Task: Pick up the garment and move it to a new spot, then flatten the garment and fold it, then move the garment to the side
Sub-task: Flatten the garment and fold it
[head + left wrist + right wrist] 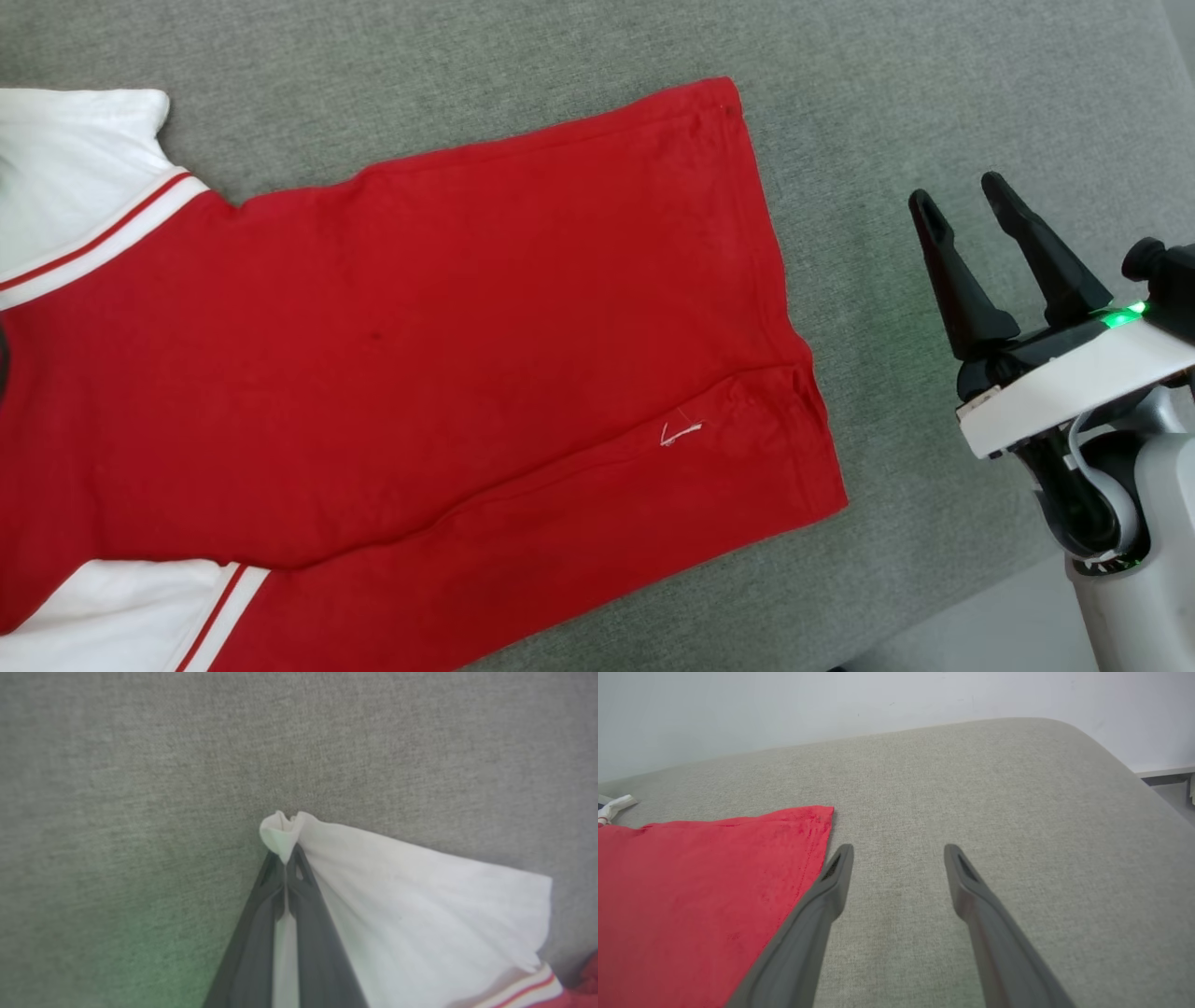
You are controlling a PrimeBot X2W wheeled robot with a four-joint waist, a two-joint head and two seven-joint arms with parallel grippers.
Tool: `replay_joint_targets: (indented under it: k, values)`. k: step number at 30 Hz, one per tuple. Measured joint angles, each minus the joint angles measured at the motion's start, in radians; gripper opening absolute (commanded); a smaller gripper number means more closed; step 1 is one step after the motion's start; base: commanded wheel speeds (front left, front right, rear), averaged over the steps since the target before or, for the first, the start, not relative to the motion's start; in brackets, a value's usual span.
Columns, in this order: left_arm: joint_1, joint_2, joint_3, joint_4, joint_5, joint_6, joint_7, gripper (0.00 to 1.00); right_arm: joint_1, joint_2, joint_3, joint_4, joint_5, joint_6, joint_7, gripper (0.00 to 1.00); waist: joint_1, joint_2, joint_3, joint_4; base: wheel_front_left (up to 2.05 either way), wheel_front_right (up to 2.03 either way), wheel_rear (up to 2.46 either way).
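Observation:
The garment (448, 345), a bright red T-shirt with white sleeves and striped trim, lies spread flat on the grey cushion, hem toward the right. In the left wrist view my left gripper (286, 856) is shut on the edge of a white sleeve (420, 914), a small bunch of cloth poking out past the fingertips. My right gripper (957, 191) stands open above bare cushion, to the right of the hem and apart from it. The right wrist view shows the same open gripper (899, 849), with the garment's red hem corner (738, 868) just left of its left finger.
The grey fabric cushion (934, 84) bears everything; its rounded far corner (1087, 732) meets a pale wall (831, 700). A strip of pale floor (990, 625) lies past the cushion's near right edge. A small white thread (680, 432) sits on the red cloth.

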Motion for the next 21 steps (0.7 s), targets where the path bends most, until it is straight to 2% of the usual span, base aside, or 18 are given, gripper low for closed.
replay_joint_targets:
  k: [5, 8, 15, 21]
  values:
    - [0.010, -0.021, -0.011, -0.009, 0.004, -0.002, -0.043, 0.00, -0.041, -0.032, 0.019, 0.030, 0.073, 0.000, 0.091, 1.00, 0.0001, 0.0000, -0.011, 0.022, 0.00, 0.00, 0.00]
    - [0.011, -0.043, -0.024, -0.007, 0.012, -0.015, -0.072, 0.00, -0.116, -0.057, 0.036, 0.077, 0.136, 0.000, 0.198, 1.00, 0.0001, 0.0000, -0.023, 0.043, 0.00, 0.00, 0.00]
    - [-0.026, -0.107, -0.097, -0.003, 0.032, -0.089, -0.118, 0.00, -0.316, -0.136, 0.106, 0.225, 0.213, 0.000, 0.515, 1.00, 0.0002, 0.0000, -0.051, 0.130, 0.00, 0.00, 0.00]
    - [-0.089, -0.145, -0.144, -0.023, 0.055, -0.147, -0.160, 0.00, -0.454, -0.146, 0.143, 0.355, 0.205, 0.000, 0.687, 1.00, 0.0002, 0.0000, -0.061, 0.212, 0.00, 0.00, 0.00]
